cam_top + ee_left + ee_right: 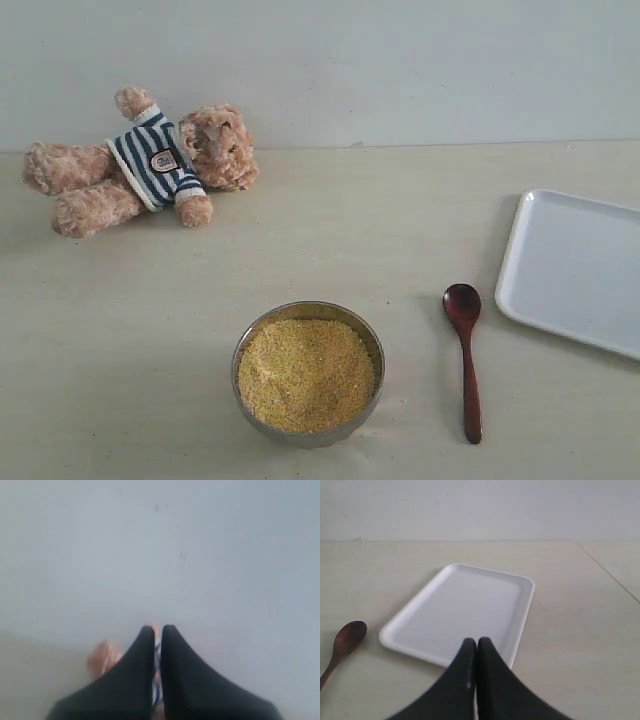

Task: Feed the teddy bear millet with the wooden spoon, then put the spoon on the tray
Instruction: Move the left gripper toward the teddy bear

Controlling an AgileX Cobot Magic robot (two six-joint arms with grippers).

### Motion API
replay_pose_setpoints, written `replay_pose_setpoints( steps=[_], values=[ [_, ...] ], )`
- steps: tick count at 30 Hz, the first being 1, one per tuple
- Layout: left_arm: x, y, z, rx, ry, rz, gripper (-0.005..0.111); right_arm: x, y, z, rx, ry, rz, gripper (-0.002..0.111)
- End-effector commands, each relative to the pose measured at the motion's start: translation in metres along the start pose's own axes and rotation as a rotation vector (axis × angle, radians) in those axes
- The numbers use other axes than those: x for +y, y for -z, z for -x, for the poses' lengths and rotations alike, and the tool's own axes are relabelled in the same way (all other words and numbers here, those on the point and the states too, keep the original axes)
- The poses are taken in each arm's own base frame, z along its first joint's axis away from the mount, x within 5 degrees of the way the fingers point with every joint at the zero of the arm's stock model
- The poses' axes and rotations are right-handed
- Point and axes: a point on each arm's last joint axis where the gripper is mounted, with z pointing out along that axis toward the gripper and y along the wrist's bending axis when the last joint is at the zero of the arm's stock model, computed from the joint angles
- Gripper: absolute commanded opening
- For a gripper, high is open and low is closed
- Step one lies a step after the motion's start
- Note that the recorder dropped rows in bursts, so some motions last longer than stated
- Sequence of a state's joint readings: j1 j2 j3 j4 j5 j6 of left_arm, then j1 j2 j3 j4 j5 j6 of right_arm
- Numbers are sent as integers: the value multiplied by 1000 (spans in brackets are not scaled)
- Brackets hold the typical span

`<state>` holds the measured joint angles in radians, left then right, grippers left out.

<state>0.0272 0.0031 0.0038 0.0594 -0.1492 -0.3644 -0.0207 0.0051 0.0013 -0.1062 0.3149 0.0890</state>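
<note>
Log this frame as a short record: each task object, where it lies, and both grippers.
teddy bear: lying on its back, far left of table
millet: heaped in steel bowl, front centre
tray: right side, nothing on it
wooden spoon: flat on table between bowl and tray, touching neither
left gripper: jaws together, holding nothing
right gripper: jaws together, holding nothing
progress: spoon not yet picked up

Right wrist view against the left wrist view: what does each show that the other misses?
Right wrist only: the white tray and the bowl end of the wooden spoon beside it, past the right claw. Left wrist only: a blurred patch of the teddy bear behind the left claw. Both: a black claw, shut and empty, and a pale wall.
</note>
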Motion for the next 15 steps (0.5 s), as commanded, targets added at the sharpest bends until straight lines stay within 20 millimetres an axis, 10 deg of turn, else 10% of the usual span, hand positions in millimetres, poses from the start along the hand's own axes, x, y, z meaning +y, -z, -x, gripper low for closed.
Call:
replay_pose_setpoints(
  steps=[1, 8, 15],
  values=[
    [-13, 12, 44, -496, 25, -157, 5, -1, 1, 2, -18, 5, -8, 1],
    [2, -19, 93, -456, -13, 220, 5, -1, 1, 2, -18, 5, -8, 1],
    [-17, -193, 70, 354, -248, 102, 5, -1, 1, 2, -18, 5, -8, 1]
  ],
)
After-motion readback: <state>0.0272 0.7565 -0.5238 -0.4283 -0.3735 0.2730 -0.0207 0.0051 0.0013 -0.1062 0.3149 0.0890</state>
